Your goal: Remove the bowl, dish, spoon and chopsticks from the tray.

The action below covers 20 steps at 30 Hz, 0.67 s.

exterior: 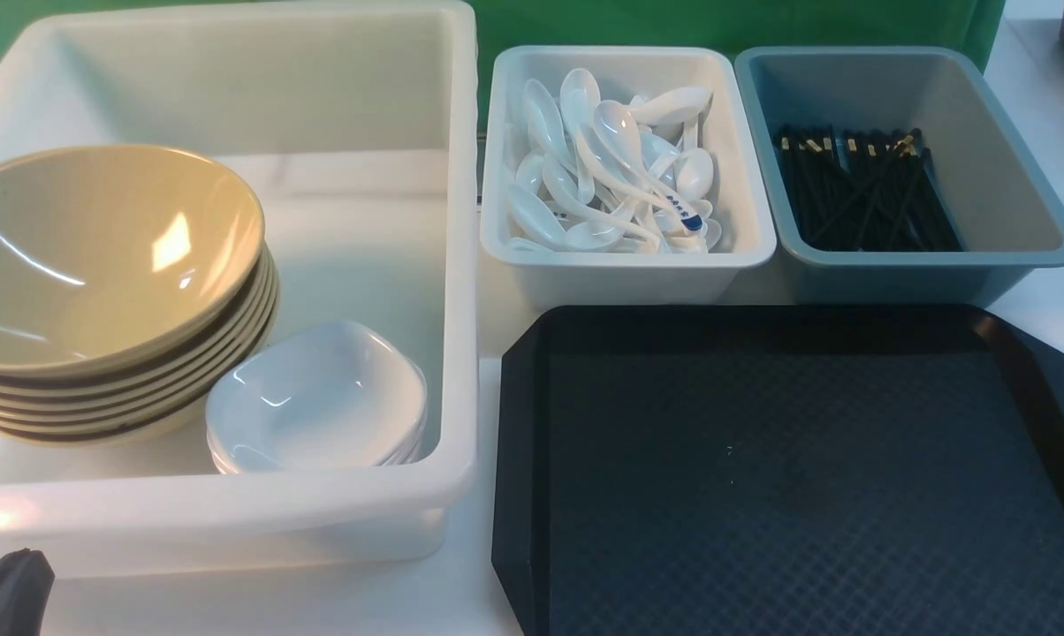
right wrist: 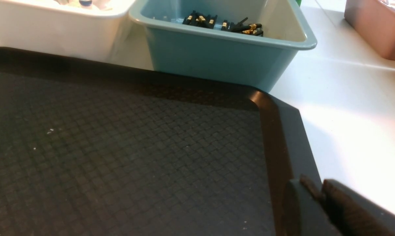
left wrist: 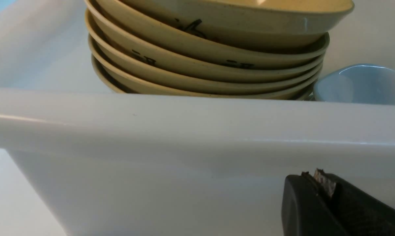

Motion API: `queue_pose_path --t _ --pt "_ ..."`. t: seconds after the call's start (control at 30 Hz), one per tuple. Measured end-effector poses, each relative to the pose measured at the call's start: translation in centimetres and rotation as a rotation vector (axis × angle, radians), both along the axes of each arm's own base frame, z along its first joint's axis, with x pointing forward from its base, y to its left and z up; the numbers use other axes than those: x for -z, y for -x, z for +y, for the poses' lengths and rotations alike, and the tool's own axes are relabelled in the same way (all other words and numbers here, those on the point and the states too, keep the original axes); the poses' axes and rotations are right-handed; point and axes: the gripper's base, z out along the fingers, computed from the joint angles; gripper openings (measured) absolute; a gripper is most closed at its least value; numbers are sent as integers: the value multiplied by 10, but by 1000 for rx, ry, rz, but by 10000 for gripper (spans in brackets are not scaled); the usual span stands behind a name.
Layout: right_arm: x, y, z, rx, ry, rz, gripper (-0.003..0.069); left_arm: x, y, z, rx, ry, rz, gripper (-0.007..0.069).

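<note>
- Bowls (exterior: pixel 112 265), at least five, lean in one big white tub (exterior: pixel 463 265) at 10 o'clock. At least two small dishes (exterior: pixel 315 397) sit beside them. A bump could make the bowls slide onto the dishes. Spoons (exterior: pixel 620 132) at 12 and chopsticks (exterior: pixel 868 190) at 1 are too jumbled to count; each has one tub. One tray (exterior: pixel 806 477) lies at 4.
- Left wrist view: the left gripper (left wrist: pixel 312 175) is pinched closed, holding nothing. Swinging forward too low could knock the tub.
- Right wrist view: the right gripper (right wrist: pixel 316 183) has blurry tips close together; I cannot tell if they touch. Dipping could scrape the tray.
</note>
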Motion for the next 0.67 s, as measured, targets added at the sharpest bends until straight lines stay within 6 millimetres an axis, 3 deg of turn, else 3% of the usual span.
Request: queue_pose_path --t 0.67 --pt "0 0 0 0 0 0 134 0 0 0 0 -1 0 -8"
